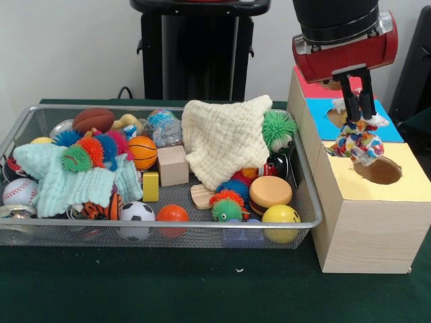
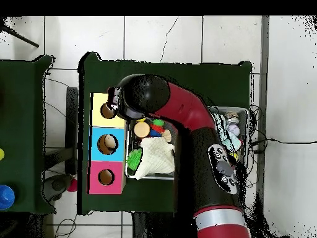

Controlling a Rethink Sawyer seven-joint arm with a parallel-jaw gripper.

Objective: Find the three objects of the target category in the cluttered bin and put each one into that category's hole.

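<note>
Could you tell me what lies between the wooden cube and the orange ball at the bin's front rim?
In the front view, only bare bin floor lies between the wooden cube and the orange ball.

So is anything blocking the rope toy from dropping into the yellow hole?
Nothing visible does. The gripper holds the colourful rope toy just above the yellow section's hole, a little toward its left rim. The hole looks open and empty, and only air shows between toy and opening.

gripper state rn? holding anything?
Gripper: closed on a multicoloured rope toy, held above the yellow hole.
</note>
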